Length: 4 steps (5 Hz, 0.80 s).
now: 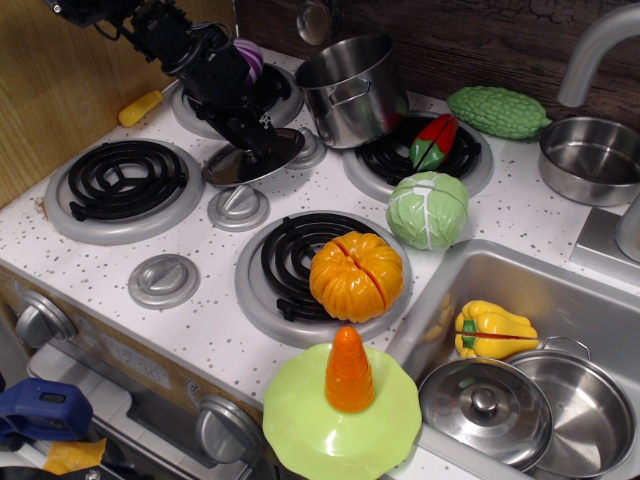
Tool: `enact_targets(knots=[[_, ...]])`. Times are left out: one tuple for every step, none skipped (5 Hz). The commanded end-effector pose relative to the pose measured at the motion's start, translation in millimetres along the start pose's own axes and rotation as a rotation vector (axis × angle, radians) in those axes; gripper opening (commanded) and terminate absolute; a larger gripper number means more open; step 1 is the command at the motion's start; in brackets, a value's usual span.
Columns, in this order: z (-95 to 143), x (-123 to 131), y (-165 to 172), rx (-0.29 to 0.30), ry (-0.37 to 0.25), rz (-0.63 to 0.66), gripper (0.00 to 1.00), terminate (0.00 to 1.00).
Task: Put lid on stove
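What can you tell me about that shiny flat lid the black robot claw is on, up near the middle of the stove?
The lid is a thin, nearly flat round disc of mirror-shiny steel. It sits tilted on the white speckled stove, between the burners, its far edge at a grey dial. Another dial lies just in front. The black gripper comes down onto its middle, hiding the knob; whether it is clamped cannot be told.

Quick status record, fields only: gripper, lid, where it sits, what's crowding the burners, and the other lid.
gripper: down at the lid's centre; jaw state unclear
lid: flat shiny disc, tilted, between the burners on the stove
front-left burner: bare
front-right burner: pumpkin on it
back-right burner: pot and red pepper
domed lid: in the sink
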State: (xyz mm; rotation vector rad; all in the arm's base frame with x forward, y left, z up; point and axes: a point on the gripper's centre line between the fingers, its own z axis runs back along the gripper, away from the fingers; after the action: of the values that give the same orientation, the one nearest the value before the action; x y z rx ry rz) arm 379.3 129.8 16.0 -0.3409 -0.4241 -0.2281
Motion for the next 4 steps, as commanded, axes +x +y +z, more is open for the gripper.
enact_targets(knots=[[10.1,11.6,-6.2,0.019,-0.019,-0.041,0.00,0.00],[28.8,22.7,-9.1,0.037,0.040,-0.048,0.00,0.00],[40.2,27.5,-14.6,0.084,0.086,-0.050,0.00,0.00],[49.4,25.6,-14.1,0.108,0.103,-0.051,0.00,0.00]])
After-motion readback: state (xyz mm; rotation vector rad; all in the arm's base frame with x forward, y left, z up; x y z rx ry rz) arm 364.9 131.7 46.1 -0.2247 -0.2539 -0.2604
